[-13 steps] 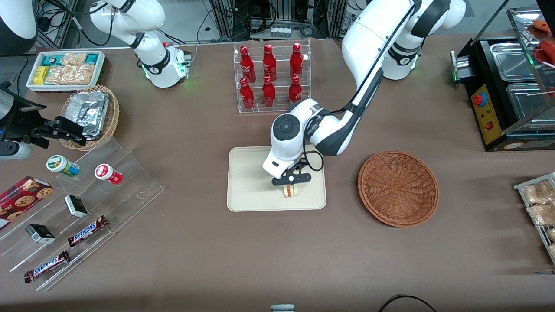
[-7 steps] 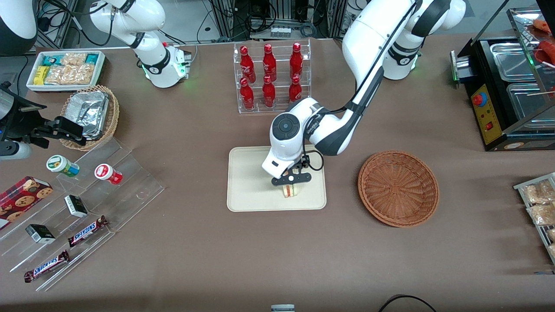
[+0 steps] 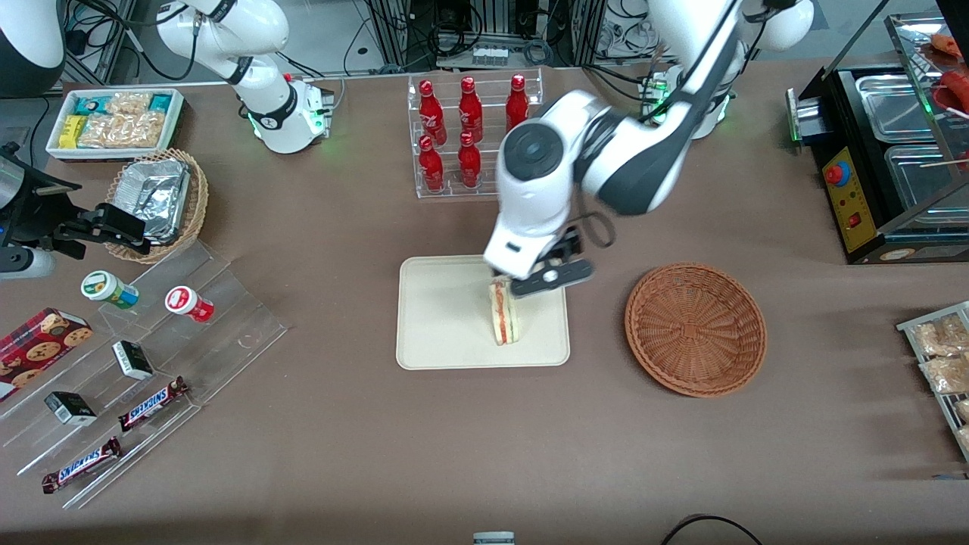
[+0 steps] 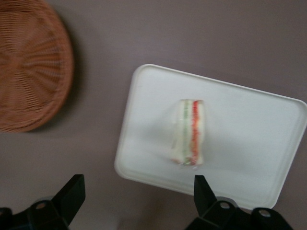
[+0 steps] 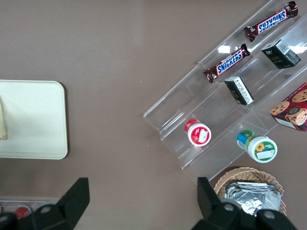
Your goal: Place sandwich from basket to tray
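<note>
Jaws spread wide and empty, the gripper (image 3: 546,278) hangs above the tray (image 3: 431,333), where the sandwich (image 3: 501,312) stands on edge; basket (image 3: 695,328) empty, placing looks done, next likely pulling clear.

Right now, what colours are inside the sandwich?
Red-orange and green stripes between white bread; the sandwich shows best in the left wrist view, with the open gripper above it.

sandwich (image 3: 502,312) on tray (image 3: 439,333), basket (image 3: 695,328) beside; jaws open above sandwich.
</note>
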`<state>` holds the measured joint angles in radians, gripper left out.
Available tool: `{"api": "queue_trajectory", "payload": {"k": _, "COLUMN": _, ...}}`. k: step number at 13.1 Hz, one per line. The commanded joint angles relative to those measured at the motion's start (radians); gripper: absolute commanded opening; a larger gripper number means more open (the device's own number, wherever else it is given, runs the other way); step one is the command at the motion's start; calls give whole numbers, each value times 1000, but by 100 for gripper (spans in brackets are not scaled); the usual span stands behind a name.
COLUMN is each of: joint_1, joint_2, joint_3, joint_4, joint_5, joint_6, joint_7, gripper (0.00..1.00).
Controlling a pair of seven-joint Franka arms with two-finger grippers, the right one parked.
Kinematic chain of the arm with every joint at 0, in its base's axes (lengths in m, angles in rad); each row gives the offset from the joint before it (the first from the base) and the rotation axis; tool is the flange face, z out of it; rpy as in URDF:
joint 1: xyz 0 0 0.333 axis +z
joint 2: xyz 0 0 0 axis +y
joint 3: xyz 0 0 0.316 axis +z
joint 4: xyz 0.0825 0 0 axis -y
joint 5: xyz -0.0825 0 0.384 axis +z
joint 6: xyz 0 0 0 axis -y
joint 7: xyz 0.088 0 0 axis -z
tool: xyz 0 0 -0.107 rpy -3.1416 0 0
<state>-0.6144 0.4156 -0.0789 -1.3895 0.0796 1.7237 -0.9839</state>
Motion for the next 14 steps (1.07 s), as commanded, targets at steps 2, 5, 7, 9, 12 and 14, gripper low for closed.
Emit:
{"api": "queue_trajectory", "payload": {"k": 2, "joint_1": 105, "joint_2": -150, "joint_3": -5, "joint_4": -39, "joint_5": 6, "joint_6": -156, "joint_7": 10, "gripper": 100}}
{"api": "queue_trajectory", "payload": {"k": 5, "joint_1": 191, "joint_2": -198, "joint_3": -5, "joint_4": -39, "joint_5": 6, "joint_6": -231, "joint_7": 170, "gripper": 100}}
{"api": "queue_trajectory", "payload": {"k": 7, "joint_1": 255, "joint_2": -224, "joint_3": -5, "joint_4": -40, "joint_5": 3, "joint_6": -266, "joint_7": 267, "gripper": 100}}
{"api": "queue_trajectory", "payload": {"k": 9, "joint_1": 316, "joint_2": -248, "joint_3": -5, "joint_4": -43, "joint_5": -3, "joint_6": -295, "joint_7": 377, "gripper": 100}}
{"api": "queue_trajectory", "payload": {"k": 12, "joint_1": 431, "joint_2": -297, "joint_3": -5, "joint_4": -65, "joint_5": -15, "joint_6": -322, "joint_7": 569, "gripper": 100}}
{"api": "queue_trajectory", "payload": {"k": 14, "joint_1": 514, "joint_2": -330, "joint_3": -5, "joint_4": -88, "joint_5": -63, "joint_6": -335, "joint_7": 710, "gripper": 100}}
